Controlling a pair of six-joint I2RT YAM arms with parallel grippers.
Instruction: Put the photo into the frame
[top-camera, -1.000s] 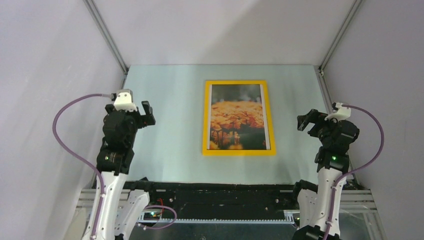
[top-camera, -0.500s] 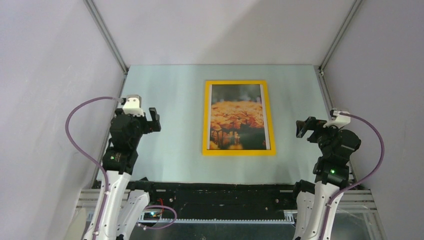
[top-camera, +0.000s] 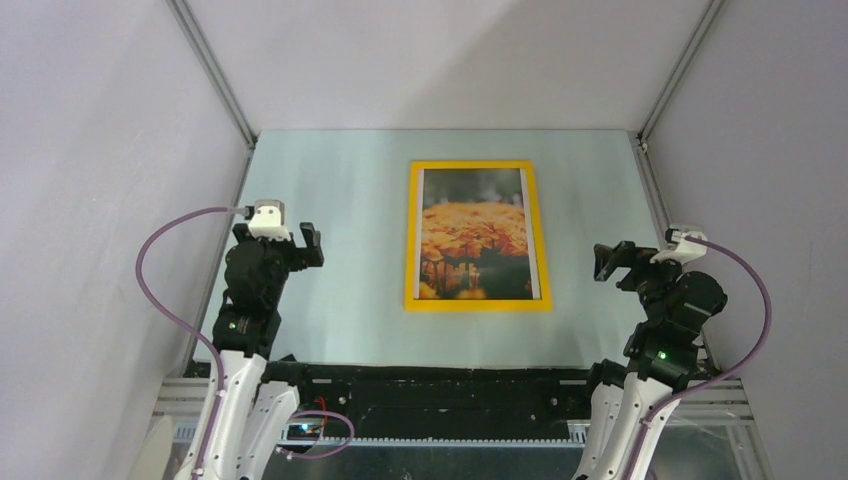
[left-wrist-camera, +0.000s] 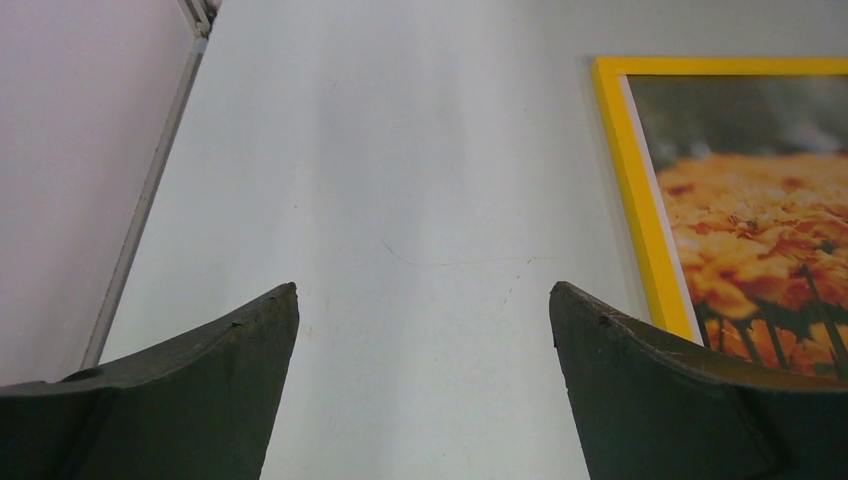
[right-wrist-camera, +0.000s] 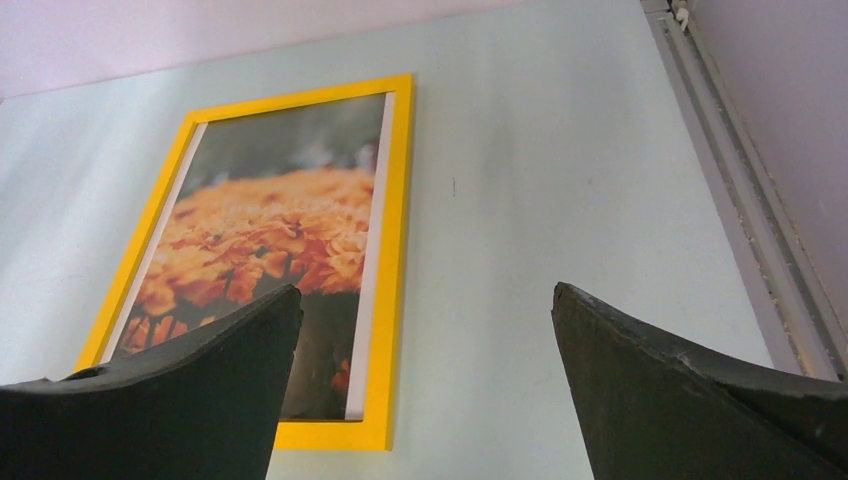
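Photo (top-camera: 476, 235) seated in frame (top-camera: 478, 304), flat on table (top-camera: 330, 200), mid-far. L gripper (left-wrist-camera: 423, 292) & R gripper (right-wrist-camera: 426, 290): jaws apart, empty, well clear either side. Risk: a low arm sweep could nudge frame, unseating print. R wrist view shows frame's near rail; L wrist view doesn't.
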